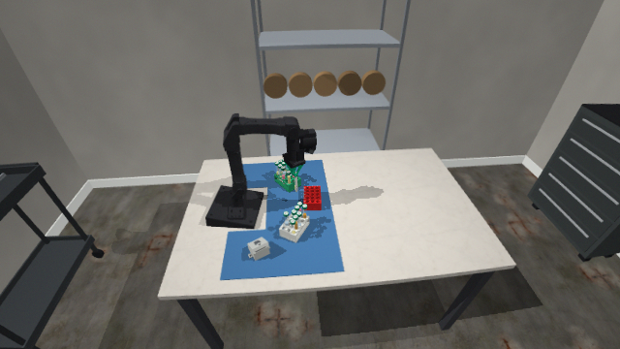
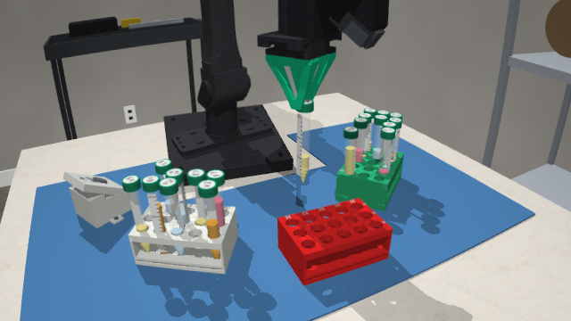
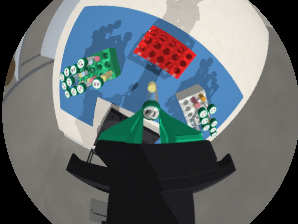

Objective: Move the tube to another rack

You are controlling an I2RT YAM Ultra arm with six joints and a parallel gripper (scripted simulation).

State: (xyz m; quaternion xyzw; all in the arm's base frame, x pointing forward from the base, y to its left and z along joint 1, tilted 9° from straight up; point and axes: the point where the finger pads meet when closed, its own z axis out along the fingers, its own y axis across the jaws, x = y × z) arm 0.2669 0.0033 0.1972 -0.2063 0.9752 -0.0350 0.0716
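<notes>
My gripper, with green fingers, is shut on the cap end of a clear 15 mL tube with yellow liquid in its tip. The tube hangs upright in the air, clear of all racks, over the mat edge between the arm base and the green rack RA. RA holds several green-capped tubes. The white rack RB also holds several tubes and stands to the left in the exterior view.
The empty red rack QR stands between the two racks, in front of the held tube. The grey DONE button box sits beyond RB. All stand on the blue mat. The arm base is behind the tube.
</notes>
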